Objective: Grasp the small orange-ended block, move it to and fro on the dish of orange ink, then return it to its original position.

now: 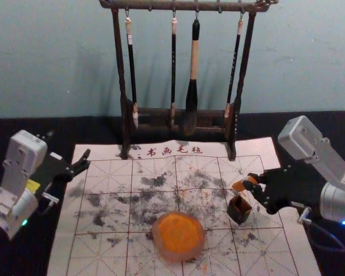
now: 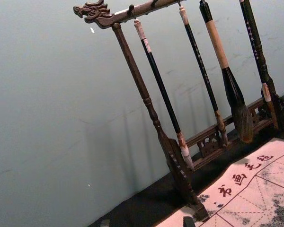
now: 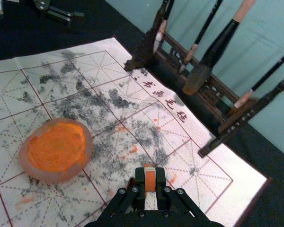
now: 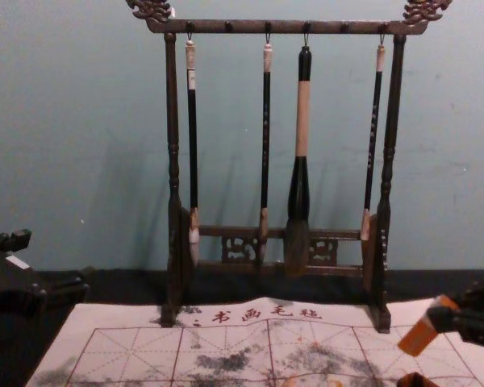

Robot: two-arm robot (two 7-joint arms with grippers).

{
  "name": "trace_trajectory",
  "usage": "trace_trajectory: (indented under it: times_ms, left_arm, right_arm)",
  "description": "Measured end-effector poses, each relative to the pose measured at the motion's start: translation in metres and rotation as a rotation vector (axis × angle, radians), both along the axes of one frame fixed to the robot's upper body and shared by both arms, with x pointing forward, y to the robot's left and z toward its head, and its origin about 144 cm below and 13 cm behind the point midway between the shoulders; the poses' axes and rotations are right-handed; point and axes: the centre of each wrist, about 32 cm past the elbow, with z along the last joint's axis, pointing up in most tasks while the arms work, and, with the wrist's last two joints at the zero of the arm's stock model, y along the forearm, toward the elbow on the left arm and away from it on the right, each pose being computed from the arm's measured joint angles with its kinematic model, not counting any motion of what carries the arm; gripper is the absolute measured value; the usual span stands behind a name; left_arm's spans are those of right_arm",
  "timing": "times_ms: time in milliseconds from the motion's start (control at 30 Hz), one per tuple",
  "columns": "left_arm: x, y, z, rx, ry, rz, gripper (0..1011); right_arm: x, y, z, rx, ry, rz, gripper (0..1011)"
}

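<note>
The right gripper has the orange block clamped between its fingers, tilted above the mat toward its right edge, just beside the dark box. I'd guess the return comes next: clear the box's rim, bring the block upright over the box, then lower it back in, keeping inside the rim so the grip doesn't twist. The left gripper idles at the mat's left edge, fingers apart.
</note>
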Motion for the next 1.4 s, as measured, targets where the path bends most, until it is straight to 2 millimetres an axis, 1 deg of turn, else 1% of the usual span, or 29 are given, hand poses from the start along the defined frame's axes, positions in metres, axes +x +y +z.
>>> trace_trajectory:
  times_ms: [233, 867, 1400]
  left_arm:
    - [0.000, 0.000, 0.000, 0.000, 0.000, 0.000, 1001]
    - [0.000, 0.000, 0.000, 0.000, 0.000, 0.000, 1001]
    - [0.000, 0.000, 0.000, 0.000, 0.000, 0.000, 1001]
  right_arm:
    - [-0.006, -0.005, 0.000, 0.002, 0.011, -0.022, 92]
    - [-0.015, -0.003, -0.001, -0.008, 0.061, -0.033, 92]
    - [-0.014, -0.001, -0.005, -0.012, 0.091, -0.032, 92]
